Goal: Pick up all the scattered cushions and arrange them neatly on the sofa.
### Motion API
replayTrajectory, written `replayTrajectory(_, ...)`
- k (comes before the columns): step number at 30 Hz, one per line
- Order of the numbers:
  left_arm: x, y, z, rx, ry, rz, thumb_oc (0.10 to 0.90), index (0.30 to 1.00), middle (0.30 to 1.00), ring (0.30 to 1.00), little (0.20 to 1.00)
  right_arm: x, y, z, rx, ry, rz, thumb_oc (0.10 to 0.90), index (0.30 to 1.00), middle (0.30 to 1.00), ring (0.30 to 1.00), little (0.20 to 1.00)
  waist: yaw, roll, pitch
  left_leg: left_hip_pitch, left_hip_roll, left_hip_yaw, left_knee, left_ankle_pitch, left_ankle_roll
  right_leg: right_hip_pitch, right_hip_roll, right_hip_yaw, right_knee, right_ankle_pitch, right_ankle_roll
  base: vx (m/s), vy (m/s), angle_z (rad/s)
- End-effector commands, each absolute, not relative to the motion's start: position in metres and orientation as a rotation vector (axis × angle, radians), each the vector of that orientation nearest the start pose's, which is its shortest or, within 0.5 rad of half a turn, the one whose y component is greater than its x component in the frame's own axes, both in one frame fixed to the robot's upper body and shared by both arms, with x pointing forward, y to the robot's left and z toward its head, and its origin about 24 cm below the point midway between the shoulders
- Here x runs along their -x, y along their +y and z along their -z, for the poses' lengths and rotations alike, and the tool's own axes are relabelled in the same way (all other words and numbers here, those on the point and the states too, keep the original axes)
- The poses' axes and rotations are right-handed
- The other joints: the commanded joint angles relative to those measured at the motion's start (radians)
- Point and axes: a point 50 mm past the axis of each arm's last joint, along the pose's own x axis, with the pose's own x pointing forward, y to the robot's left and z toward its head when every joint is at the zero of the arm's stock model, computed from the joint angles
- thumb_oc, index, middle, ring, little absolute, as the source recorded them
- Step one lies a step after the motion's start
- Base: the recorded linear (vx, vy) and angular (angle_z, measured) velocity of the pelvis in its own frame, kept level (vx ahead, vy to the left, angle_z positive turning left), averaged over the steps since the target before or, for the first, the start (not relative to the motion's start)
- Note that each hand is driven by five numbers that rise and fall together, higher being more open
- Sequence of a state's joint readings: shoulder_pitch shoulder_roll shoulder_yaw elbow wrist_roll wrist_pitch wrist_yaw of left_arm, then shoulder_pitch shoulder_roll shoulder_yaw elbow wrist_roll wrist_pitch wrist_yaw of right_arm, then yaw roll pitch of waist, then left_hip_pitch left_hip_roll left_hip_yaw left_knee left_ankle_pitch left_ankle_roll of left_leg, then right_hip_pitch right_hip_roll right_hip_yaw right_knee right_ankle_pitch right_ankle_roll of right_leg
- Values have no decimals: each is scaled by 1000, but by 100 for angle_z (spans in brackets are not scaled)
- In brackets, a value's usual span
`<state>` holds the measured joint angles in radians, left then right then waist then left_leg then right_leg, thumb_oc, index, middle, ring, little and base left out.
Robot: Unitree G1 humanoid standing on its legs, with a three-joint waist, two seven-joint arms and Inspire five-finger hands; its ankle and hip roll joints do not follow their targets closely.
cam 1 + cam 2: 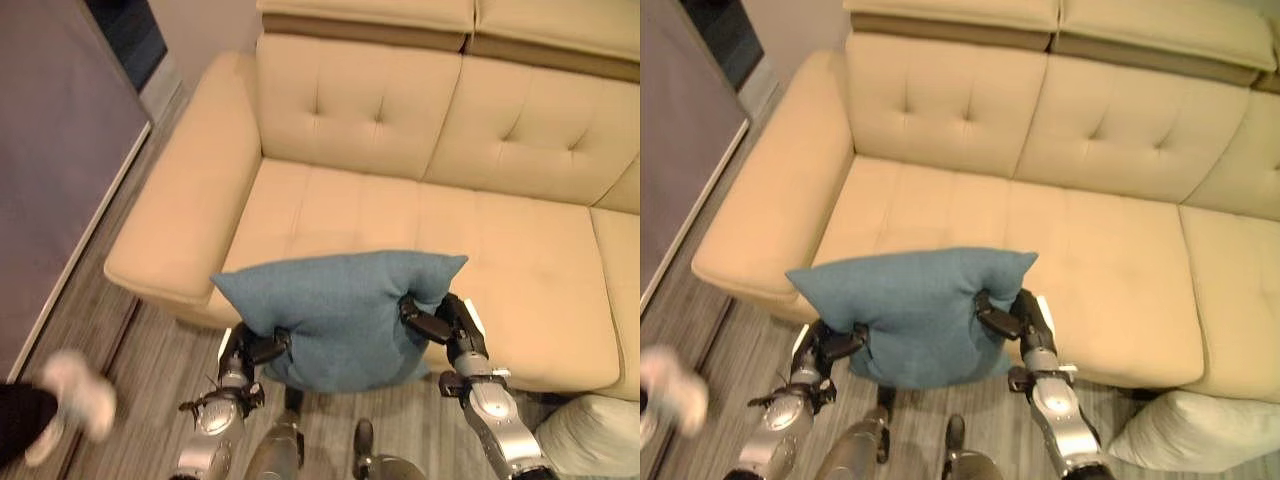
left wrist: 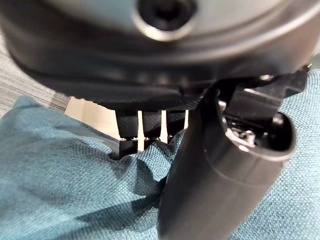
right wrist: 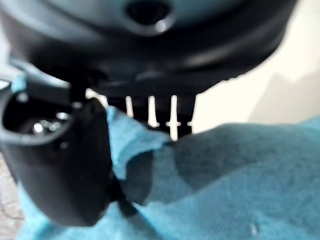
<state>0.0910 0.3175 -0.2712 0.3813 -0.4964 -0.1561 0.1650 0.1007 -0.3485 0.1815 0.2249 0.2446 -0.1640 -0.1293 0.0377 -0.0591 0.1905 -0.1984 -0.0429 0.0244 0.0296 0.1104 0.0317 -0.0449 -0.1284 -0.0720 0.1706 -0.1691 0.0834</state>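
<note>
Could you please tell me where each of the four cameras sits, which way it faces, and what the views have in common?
Left eye view: on the head, facing down at the blue cushion in front of the beige sofa, held between the left robot hand and the right robot hand.
Right eye view: the same scene from slightly aside, with a white cushion on the floor.
Left wrist view: on the left wrist, facing along its thumb, which pinches blue fabric.
Right wrist view: on the right wrist, likewise.
All four share the blue cushion.

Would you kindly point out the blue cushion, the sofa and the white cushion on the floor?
blue cushion [image 1: 340, 310]: left eye view, middle of its face.
sofa [image 1: 520, 270]: left eye view, bare seat.
white cushion [image 1: 1210, 430]: right eye view, its top.
</note>
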Motion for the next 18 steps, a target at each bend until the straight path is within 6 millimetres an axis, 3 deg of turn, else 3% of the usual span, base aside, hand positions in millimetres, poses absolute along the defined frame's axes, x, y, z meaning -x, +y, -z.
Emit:
replayTrajectory(1,-239,174,-7,105,49,55,400,300,300,300,300,-252,-172,-51,72,-154,-98,400,300,300,300,300,25,-30,-82,-6,7,-8,101,-137,-23,56,10,1,56,104,61,96,189,-37)
replayTrajectory(3,-240,176,-9,90,44,56,400,300,300,300,300,-253,-168,-54,61,-166,-115,400,300,300,300,300,19,-18,-63,12,7,-2,106,-149,2,-5,8,32,185,156,76,63,176,-28)
replayTrajectory(6,-241,176,-12,81,26,60,400,300,300,300,300,-253,-164,-54,61,-173,-126,400,300,300,300,300,14,5,-51,50,10,-7,98,-169,17,-83,6,18,253,144,69,96,125,-12)
replayTrajectory(8,-241,174,-12,78,26,64,400,300,300,300,300,-256,-162,-55,79,-173,-142,400,300,300,300,300,4,9,-52,102,4,-4,70,-187,16,-119,11,-39,142,116,46,230,38,-8)
replayTrajectory(10,-241,173,-12,83,27,63,400,300,300,300,300,-257,-161,-56,83,-177,-146,400,300,300,300,300,0,7,-49,124,1,-4,61,-195,15,-125,17,-59,88,125,44,174,-35,-33)
replayTrajectory(11,-241,173,-11,95,30,65,400,300,300,300,300,-256,-162,-54,87,-164,-148,400,300,300,300,300,-5,-3,-51,149,-10,-5,56,-207,8,-111,25,-86,-21,134,41,154,-63,-36)
replayTrajectory(12,-239,173,-10,96,34,64,400,300,300,300,300,-256,-163,-54,92,-165,-149,400,300,300,300,300,-5,-8,-53,157,-12,-4,56,-211,3,-91,22,-102,-46,146,43,193,-107,-14)
replayTrajectory(15,-240,166,-10,109,31,84,400,300,300,300,300,-252,-172,-53,101,-161,-111,400,300,300,300,300,-11,-15,-65,159,-4,-8,54,-209,-26,-40,55,-81,-109,146,24,99,-135,23)
replayTrajectory(17,-245,159,-13,129,19,105,400,300,300,300,300,-249,-185,-54,107,-165,-59,400,300,300,300,300,-25,-30,-58,90,13,2,169,-208,-73,0,54,-106,-157,148,4,28,-173,70)
replayTrajectory(18,-245,157,-13,134,18,109,400,300,300,300,300,-249,-186,-54,109,-163,-55,400,300,300,300,300,-28,-30,-55,71,19,5,208,-207,-79,11,54,-112,-163,146,-4,12,-118,79)
